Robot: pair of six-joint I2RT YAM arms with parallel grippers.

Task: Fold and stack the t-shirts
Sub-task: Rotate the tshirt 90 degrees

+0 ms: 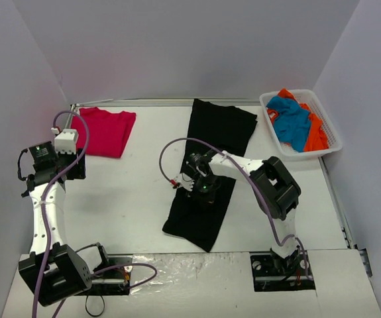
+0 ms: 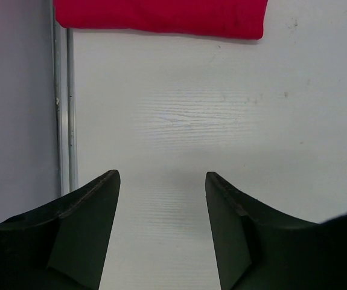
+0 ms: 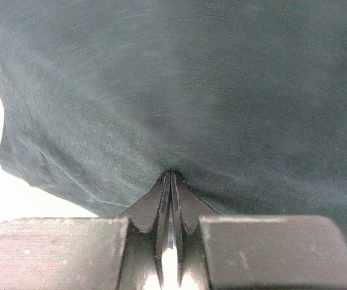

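Top external view: the black t-shirt [image 1: 224, 129] lies as a long narrow strip down the middle of the tabletop [image 1: 137, 192], running from the far edge toward the near side, which suggests its sides are already folded in. The right end effector [image 1: 203, 189] sits low on the strip's near half. In the right wrist view its fingers are pressed together at the tips [image 3: 171, 176], and the dark cloth puckers into them, so it appears to be pinching a small fold of the shirt (probably the hold needed to lift one end over the other).

The left end effector [image 2: 161, 175] hangs over bare tabletop at the far left, fingers spread and holding nothing. It is parked clear of the work, I would judge. Just beyond it lies the red t-shirt [image 1: 104, 131], folded into a flat rectangle near the far-left corner and apparently finished, a likely base for the stack.

A white basket [image 1: 332, 132] at the far right holds the crumpled blue t-shirt [image 1: 291, 122] and orange t-shirt [image 1: 316, 132], waiting their turn.
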